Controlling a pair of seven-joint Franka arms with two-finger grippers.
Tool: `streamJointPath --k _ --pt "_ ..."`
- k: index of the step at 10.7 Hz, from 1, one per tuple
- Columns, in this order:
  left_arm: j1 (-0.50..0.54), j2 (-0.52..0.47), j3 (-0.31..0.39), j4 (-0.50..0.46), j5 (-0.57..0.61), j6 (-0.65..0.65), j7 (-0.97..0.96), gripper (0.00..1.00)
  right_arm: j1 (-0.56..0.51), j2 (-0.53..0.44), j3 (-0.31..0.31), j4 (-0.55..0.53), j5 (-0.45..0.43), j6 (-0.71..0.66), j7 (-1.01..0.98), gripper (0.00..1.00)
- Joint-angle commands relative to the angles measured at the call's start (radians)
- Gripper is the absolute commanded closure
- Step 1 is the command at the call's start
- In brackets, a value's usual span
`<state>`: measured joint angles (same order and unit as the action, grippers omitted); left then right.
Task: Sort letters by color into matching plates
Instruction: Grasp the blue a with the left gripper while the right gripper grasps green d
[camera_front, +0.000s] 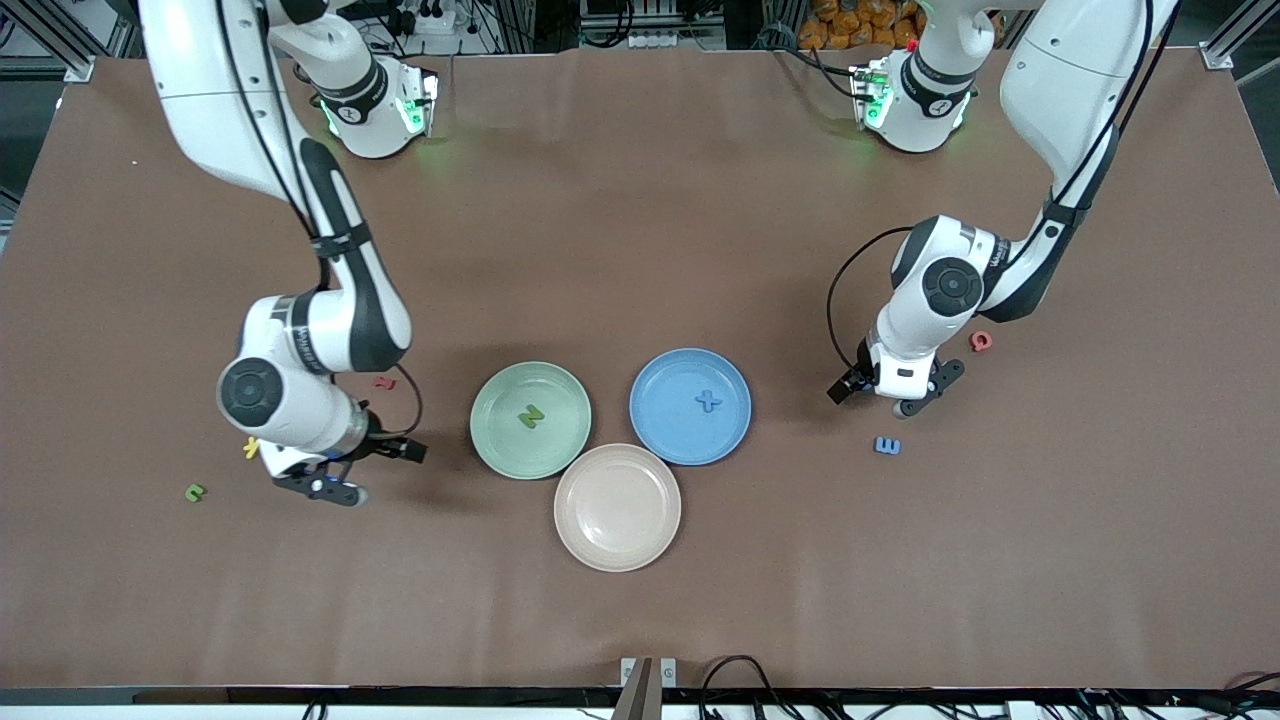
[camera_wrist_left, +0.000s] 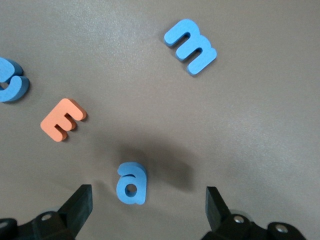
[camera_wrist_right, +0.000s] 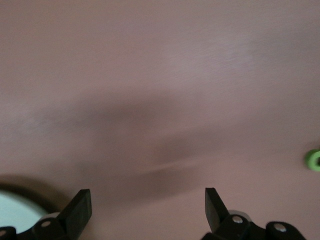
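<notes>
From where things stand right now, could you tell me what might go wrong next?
1. The left hand is open over a blue a; an orange E lies beside it and could get nudged.
2. The beige plate touches both the green plate and blue plate, so a drop may land wrong.

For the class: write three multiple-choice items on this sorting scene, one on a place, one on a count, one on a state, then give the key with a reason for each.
1. Where is the green letter N?
A. in the green plate
B. in the blue plate
C. on the bare table

2. How many plates are on the table?
A. two
B. three
C. four

3. How does the left gripper stand?
A. shut on a letter
B. open, holding nothing
C. shut, holding nothing

Key: 1 A, the N lies inside the green plate's rim. 2 B, a beige plate lies beside the green and blue ones. 3 B, its fingers stand apart over the blue letter a, which lies on the table.
</notes>
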<state>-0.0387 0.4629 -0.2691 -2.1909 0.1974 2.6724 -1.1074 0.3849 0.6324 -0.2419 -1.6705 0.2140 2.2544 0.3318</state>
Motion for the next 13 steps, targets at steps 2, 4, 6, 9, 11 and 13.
streamJointPath --k 2,4,6,9,11,13 --pt "0.006 0.01 0.002 -0.018 0.057 0.034 -0.034 0.0 -0.13 -0.027 0.013 -0.029 -0.013 0.001 -0.008 0.0" --pt "0.011 0.011 0.005 -0.018 0.063 0.034 -0.035 0.0 -0.173 -0.031 0.013 -0.072 -0.015 0.028 -0.01 0.0" --pt "0.011 0.014 0.005 -0.015 0.063 0.037 -0.035 0.0 -0.208 -0.04 0.013 -0.138 -0.015 0.101 -0.026 0.0" --pt "0.011 0.022 0.005 -0.015 0.065 0.05 -0.034 0.11 -0.225 -0.04 0.015 -0.189 -0.015 0.151 -0.028 0.0" --pt "0.006 0.019 0.005 -0.02 0.068 0.05 -0.034 1.0 -0.23 -0.046 0.015 -0.216 -0.013 0.172 -0.028 0.0" --pt "0.005 0.014 0.004 -0.02 0.083 0.049 -0.037 1.0 -0.235 -0.046 0.016 -0.254 -0.013 0.232 -0.03 0.0"
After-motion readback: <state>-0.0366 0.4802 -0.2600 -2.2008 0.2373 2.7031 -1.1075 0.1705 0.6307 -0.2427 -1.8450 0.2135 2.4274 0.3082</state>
